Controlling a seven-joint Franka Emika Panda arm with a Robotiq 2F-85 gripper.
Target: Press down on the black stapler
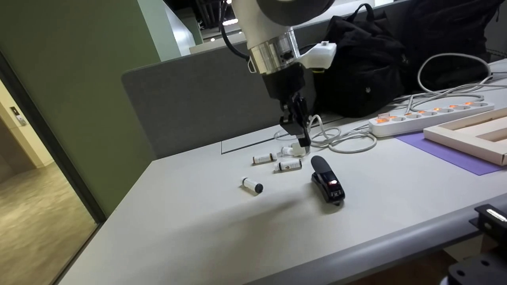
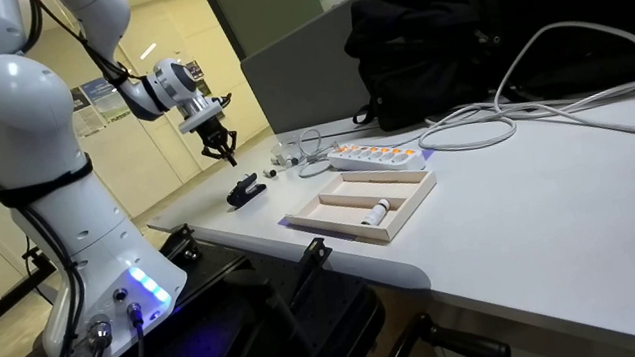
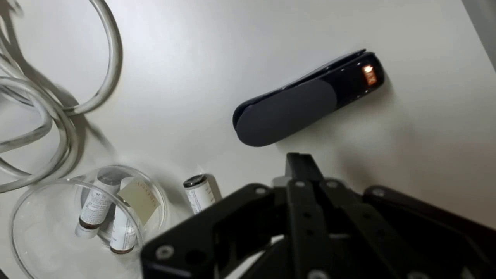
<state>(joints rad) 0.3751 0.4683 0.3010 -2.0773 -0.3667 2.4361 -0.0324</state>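
The black stapler (image 1: 328, 182) lies on the white table, its dark grey top arm raised. It also shows in an exterior view (image 2: 245, 192) and whole in the wrist view (image 3: 310, 100), with an orange reflection near its far end. My gripper (image 1: 304, 141) is in the air above the table, apart from the stapler and close to its rounded raised end. In an exterior view the gripper (image 2: 232, 162) points down above the stapler. In the wrist view the fingertips of the gripper (image 3: 304, 161) are together just below the stapler's rounded end, with nothing between them.
Several small white vials, one of them a white vial (image 1: 252, 185), lie near the stapler. A clear glass cup (image 3: 128, 169) lies with vials in it. White cables (image 1: 352, 146), a power strip (image 1: 431, 118), a wooden tray (image 2: 420, 191) and a black backpack (image 2: 423, 43) are further along.
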